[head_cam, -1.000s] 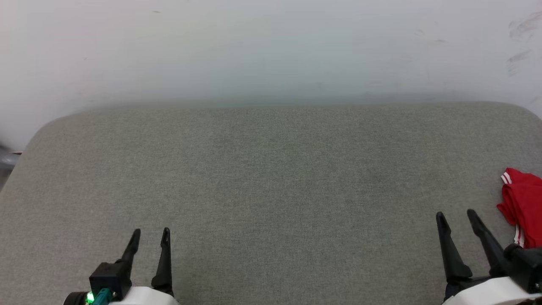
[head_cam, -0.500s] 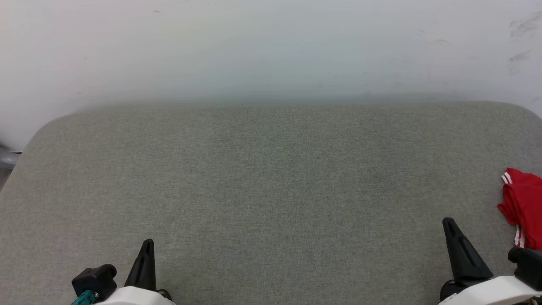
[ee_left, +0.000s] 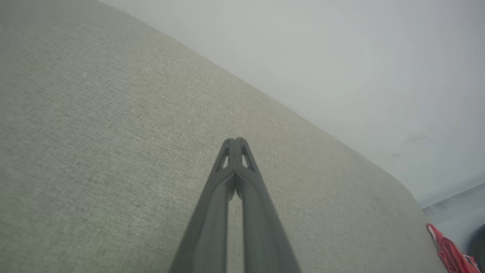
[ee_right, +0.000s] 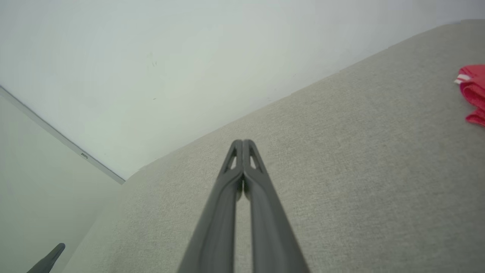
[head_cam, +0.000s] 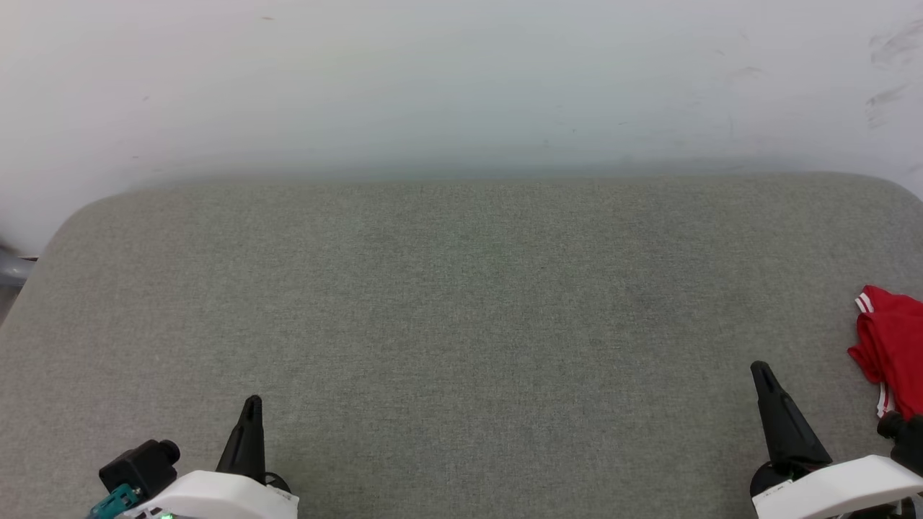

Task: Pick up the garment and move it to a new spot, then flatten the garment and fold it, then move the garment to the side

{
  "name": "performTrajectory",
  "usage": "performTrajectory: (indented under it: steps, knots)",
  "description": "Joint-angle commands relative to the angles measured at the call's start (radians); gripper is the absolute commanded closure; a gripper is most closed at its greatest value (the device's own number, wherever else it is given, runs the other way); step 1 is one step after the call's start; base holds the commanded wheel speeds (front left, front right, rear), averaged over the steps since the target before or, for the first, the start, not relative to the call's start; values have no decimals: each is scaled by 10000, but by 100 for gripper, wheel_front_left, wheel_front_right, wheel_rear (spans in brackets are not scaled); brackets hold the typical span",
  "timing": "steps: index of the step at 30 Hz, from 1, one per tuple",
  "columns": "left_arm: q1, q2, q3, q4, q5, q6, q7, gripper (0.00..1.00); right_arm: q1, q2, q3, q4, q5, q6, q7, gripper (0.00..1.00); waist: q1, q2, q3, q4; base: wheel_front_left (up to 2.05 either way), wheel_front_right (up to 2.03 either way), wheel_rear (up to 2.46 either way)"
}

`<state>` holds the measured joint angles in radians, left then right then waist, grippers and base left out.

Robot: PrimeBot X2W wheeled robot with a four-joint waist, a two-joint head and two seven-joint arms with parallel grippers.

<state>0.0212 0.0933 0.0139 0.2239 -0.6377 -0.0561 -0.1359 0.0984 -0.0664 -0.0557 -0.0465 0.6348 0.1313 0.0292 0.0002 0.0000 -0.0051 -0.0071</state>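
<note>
Left gripper: fingers pressed together, holding nothing, above the cushion at its near edge, left side.
Right gripper: fingers pressed together, holding nothing, near edge, right side.
Garment: red, folded, at the right edge, near the right gripper.
Wall: pale, behind the far edge.

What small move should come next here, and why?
Probably keep both tools shut and let them settle at rest. Both are shut and empty above the grey padded surface. The garment lies folded and already set aside at the far right edge, nearest the right tool.
</note>
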Motion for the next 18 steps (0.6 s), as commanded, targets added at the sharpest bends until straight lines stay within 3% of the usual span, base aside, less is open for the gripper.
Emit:
performTrajectory:
  steps: [1, 18]
  knots:
    - [-290, 29, 102, -104, -425, -69, 87, 100, -301, -103, -11, 16, 455, -2, 39, 100, -1, 0, 2, 1, 0, 0, 0]
    - [-572, -87, 326, -32, -2726, -251, 683, 100, -759, -134, -33, 715, 2859, -3, 141, 100, -1, 0, 16, 13, 0, 0, 0]
